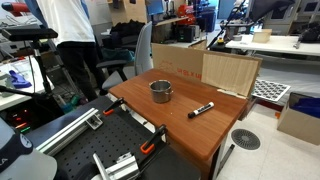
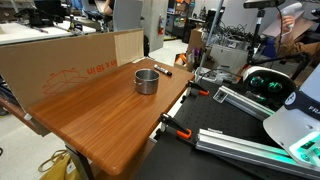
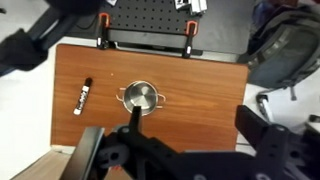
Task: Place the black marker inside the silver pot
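Observation:
The black marker (image 1: 201,109) lies flat on the wooden table (image 1: 190,135), apart from the silver pot (image 1: 161,91), which stands upright near the table's middle. Both also show in an exterior view, the pot (image 2: 146,80) and the marker (image 2: 161,69) beyond it. In the wrist view the marker (image 3: 82,96) lies left of the pot (image 3: 141,97). My gripper (image 3: 193,120) is open and empty, high above the table, with one dark finger overlapping the pot's edge in the picture. The gripper does not show in the exterior views.
A cardboard wall (image 1: 205,68) stands along one table edge, also seen in an exterior view (image 2: 70,60). Two orange-handled clamps (image 3: 105,35) (image 3: 190,35) grip the opposite edge beside a black perforated plate (image 3: 145,12). A person (image 1: 75,35) stands behind the table.

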Available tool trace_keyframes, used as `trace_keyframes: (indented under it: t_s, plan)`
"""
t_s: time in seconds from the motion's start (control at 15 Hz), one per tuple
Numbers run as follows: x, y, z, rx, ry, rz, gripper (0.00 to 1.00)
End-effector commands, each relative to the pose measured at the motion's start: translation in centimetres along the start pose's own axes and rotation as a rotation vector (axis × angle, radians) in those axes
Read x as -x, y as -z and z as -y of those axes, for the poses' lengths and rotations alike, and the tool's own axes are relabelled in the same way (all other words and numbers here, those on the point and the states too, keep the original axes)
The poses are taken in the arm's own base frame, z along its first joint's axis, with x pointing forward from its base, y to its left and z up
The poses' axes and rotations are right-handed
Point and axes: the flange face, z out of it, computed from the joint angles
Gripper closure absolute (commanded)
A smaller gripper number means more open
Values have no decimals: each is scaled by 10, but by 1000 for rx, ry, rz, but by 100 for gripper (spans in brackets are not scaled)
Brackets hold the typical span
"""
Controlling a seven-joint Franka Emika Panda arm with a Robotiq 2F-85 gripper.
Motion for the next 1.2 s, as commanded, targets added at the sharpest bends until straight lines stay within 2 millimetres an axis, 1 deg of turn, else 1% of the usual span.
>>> trace_keyframes:
  t_s: [0.0,0.2,0.33,0.53,0.8,0.93,1.13]
  plan:
    - [-16,-14,-29,-72,-20,-16,0]
    - [-30,-36,-61,-109,-57,-5,0]
    - [-40,-56,-79,-124,-75,23,0]
    - [-61,-89,-109,-163,-116,26,0]
    - [-86,-139,-139,-184,-177,27,0]
    - [-95,-161,-151,-187,-197,40,0]
    - [-105,-188,-167,-195,-238,58,0]
